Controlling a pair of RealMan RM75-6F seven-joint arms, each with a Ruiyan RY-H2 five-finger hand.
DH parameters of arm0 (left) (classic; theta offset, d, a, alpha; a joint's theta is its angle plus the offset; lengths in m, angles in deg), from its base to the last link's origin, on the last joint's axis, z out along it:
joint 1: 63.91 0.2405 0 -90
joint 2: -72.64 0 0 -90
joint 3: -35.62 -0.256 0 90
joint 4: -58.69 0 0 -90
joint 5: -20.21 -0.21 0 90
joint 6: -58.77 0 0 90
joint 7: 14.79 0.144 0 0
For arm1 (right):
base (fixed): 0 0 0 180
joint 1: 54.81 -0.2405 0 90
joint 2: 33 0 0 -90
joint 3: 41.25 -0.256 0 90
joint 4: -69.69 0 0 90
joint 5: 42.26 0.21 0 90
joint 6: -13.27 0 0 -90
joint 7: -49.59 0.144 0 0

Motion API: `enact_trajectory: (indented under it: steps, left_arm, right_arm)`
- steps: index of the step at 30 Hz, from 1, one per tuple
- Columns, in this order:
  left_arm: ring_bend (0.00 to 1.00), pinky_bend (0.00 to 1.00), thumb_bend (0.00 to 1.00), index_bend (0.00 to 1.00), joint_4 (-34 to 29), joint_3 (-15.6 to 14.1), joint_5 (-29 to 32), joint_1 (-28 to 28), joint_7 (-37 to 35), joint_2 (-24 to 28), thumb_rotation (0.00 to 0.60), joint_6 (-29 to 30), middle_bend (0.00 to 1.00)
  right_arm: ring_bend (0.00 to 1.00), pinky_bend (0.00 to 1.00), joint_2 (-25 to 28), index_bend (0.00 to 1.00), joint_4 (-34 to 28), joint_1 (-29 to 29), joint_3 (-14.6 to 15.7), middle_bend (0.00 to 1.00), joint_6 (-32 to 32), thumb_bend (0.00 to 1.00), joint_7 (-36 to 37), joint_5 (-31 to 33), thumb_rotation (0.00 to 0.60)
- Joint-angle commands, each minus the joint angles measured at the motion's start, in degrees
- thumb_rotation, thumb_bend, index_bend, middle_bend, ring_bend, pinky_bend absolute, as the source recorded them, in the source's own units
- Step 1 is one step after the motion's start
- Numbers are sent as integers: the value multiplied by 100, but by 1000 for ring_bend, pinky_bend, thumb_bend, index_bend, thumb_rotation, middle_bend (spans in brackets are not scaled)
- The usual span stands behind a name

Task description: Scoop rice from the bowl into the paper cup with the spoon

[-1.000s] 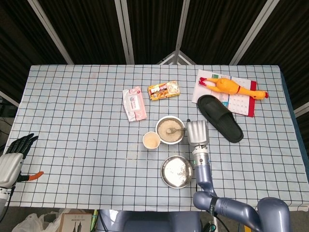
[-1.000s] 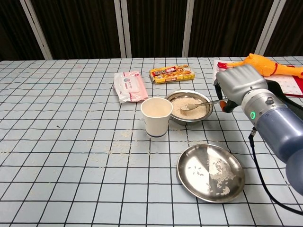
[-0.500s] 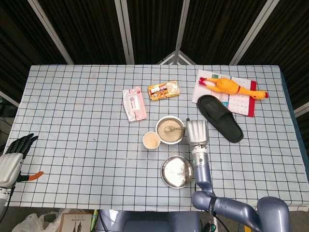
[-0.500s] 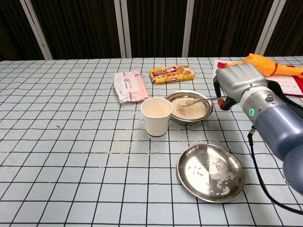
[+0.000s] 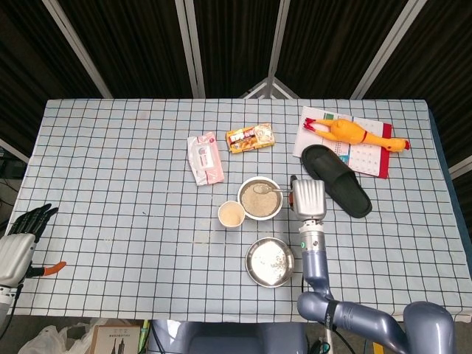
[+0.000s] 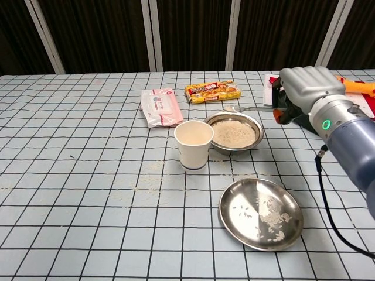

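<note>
R hand (image 6: 304, 88) fingers curled round spoon (image 6: 237, 108), raised over bowl (image 6: 234, 132) far rim; paper cup (image 6: 194, 144) beside bowl, leftward. L hand (image 5: 21, 237) empty, fingers apart, at table's (image 5: 110, 206) left edge.

My spoon (image 6: 233, 108) hangs level over the steel bowl (image 6: 234, 132) of white rice. The white paper cup (image 6: 193, 144) stands upright, just left of the bowl.

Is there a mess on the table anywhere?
Yes. Loose rice grains lie scattered on the checked tablecloth left of the paper cup, and some rice sits in the flat metal plate instead of the cup.
</note>
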Motion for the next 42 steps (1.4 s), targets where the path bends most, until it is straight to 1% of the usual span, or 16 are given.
enact_trajectory:
  steps: [1, 10, 16, 21, 29, 35, 42]
  left_arm:
    - [0, 0, 0, 0, -10, 3, 18, 1, 21, -5, 600, -2, 0]
    - [0, 0, 0, 0, -31, 11, 53, -1, 21, 0, 600, -18, 0]
    - [0, 0, 0, 0, -30, 12, 37, -5, -32, 17, 600, -23, 0]
    - [0, 0, 0, 0, -36, 9, 23, -11, -72, 29, 600, -33, 0]
    - [0, 0, 0, 0, -34, 13, 26, -10, -173, 60, 600, -43, 0]
    - [0, 0, 0, 0, -29, 15, 40, -5, -204, 77, 600, -45, 0]
    - [0, 0, 0, 0, -71, 30, 159, -6, -84, 78, 600, -83, 0]
  right_arm:
    - [1000, 1000, 55, 644, -195, 24, -71, 893, -67, 564, 67, 57, 600]
    - [1000, 1000, 207, 645, -763, -67, -56, 894, -299, 564, -217, -11, 600]
    - [1000, 1000, 245, 648, -1002, -142, 1, 893, -456, 564, -483, -69, 600]
    - [1000, 1000, 220, 648, -1103, -187, 120, 893, -553, 564, -667, -149, 600]
    - [1000, 1000, 107, 648, -1058, -175, 529, 893, -727, 567, -885, -467, 600]
    - [1000, 1000, 59, 648, -957, -109, 743, 893, -807, 571, -897, -661, 600]
    - [1000, 1000, 54, 648, -699, -87, 1060, 893, -904, 572, -948, -1133, 600]
